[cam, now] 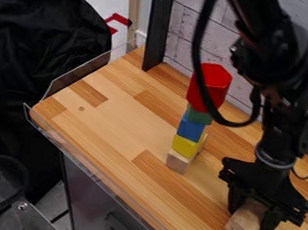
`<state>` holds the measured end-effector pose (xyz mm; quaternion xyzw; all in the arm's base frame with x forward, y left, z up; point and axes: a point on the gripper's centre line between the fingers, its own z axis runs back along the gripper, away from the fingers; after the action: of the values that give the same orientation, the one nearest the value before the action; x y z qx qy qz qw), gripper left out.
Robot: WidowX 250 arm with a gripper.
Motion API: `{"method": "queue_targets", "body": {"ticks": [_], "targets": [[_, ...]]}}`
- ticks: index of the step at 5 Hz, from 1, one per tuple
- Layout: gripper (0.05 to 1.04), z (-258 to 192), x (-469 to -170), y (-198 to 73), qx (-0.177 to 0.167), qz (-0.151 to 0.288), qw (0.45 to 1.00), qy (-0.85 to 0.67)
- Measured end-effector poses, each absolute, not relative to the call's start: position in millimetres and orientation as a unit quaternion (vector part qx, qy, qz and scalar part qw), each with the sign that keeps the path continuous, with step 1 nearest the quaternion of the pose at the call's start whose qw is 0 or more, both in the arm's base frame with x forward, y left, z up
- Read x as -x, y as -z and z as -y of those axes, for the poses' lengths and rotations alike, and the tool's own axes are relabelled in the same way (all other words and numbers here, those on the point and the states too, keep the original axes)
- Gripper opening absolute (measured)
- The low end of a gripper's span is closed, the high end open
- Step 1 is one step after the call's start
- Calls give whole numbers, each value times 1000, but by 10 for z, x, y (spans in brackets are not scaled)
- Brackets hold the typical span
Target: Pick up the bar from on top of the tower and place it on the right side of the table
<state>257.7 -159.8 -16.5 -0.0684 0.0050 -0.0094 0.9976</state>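
The black gripper (253, 212) hangs at the lower right of the camera view, over the right part of the table. Its fingers are shut on a plain wooden bar (244, 227), one on each side, and the bar's near end sticks out toward the camera. The bar is low, at or just above the wood; which one I cannot tell. Left of the gripper the tower stands upright: a plain wooden block (178, 161) at the bottom, then a yellow block (185, 145), a blue block (191, 130), a green block (199, 115) and a red hexagonal block (214, 84) on top.
The wooden tabletop (119, 129) has a clear raised guard (79, 76) along its left side and another along the front. A black post (158, 27) rises at the back edge. A black cable (197, 45) from the arm loops down in front of the red block.
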Motion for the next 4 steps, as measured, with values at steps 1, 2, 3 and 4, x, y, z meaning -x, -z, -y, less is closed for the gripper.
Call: {"method": "queue_targets", "body": {"ticks": [1,2,3,4], "targets": [[607,1649,-2619,224,59,-12,998,12],[607,1660,-2644,239,55,-15,998,6],[668,1647,-2623,240,50,-22,998,-5],[950,1621,-2589,73,51,-18,998,-17]]}}
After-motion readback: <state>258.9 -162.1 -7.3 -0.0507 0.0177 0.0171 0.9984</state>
